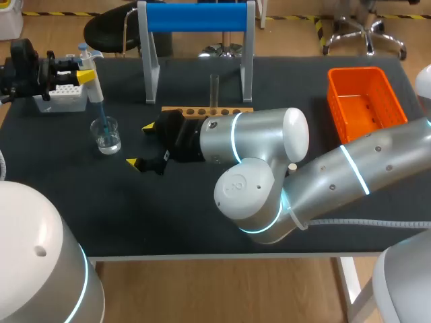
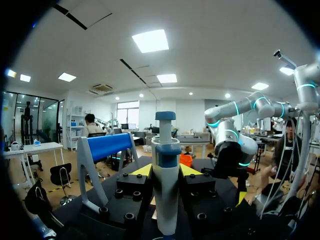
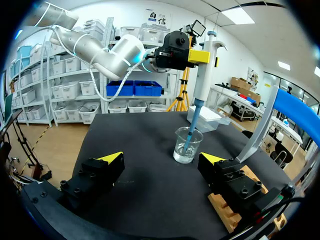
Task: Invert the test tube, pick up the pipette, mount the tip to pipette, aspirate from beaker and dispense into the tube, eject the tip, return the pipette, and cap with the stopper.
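My left gripper [image 1: 83,74] is shut on the white pipette [image 1: 93,81], held upright with its blue tip [image 1: 103,124] dipping into the glass beaker [image 1: 107,136]. In the left wrist view the pipette [image 2: 165,175] stands between the yellow-tipped fingers [image 2: 142,170]. My right gripper [image 1: 140,145] hangs open just right of the beaker, with nothing in it. From the right wrist the beaker [image 3: 188,146] lies ahead of the open right gripper [image 3: 162,159], with the pipette [image 3: 202,70] above it. A clear test tube [image 1: 214,91] stands upright in the wooden rack [image 1: 202,110].
A white tip box [image 1: 64,94] sits at the far left behind the beaker. The blue-topped stand [image 1: 195,17] rises behind the rack. An orange basket [image 1: 366,101] stands at the right. My right arm [image 1: 269,155] lies across the table's middle.
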Controlling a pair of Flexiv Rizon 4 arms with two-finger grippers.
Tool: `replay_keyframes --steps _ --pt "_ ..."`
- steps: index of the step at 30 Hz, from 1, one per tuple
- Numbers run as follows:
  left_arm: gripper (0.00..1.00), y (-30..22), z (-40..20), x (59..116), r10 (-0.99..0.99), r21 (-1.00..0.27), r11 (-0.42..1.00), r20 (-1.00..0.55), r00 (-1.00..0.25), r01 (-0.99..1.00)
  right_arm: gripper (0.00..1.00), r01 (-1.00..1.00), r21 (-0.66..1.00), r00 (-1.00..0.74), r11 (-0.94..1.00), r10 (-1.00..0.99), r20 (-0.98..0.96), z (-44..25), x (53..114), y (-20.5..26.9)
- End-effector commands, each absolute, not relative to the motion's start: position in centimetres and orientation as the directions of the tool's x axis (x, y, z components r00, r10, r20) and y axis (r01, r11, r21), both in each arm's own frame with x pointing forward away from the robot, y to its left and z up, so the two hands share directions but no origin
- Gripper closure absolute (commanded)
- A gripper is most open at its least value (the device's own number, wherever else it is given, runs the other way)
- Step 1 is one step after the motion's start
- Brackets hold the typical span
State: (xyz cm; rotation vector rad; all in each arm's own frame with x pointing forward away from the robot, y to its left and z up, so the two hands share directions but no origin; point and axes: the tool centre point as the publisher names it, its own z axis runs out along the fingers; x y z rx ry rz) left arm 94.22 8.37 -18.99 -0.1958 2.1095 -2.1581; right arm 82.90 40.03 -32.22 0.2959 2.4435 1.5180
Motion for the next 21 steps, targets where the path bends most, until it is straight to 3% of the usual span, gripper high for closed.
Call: replay_keyframes --steps 1,13,21 --pt "1.00 8.6 -19.1 94.4 -0.166 -1.000 -0.025 0.009 -0.986 -0.005 0.00 0.040 0.900 -0.949 0.435 0.297 -0.101 -32.2 82.9 39.8" --pt "1.00 8.6 -19.1 94.4 -0.166 -1.000 -0.025 0.009 -0.986 -0.005 0.00 0.040 0.900 -0.949 0.435 0.297 -0.101 -32.2 82.9 39.8" --pt "1.00 8.6 -19.1 94.4 -0.166 -1.000 -0.025 0.009 -0.986 -0.005 0.00 -0.058 0.906 -0.984 0.419 0.128 -0.122 -30.6 81.7 40.5"
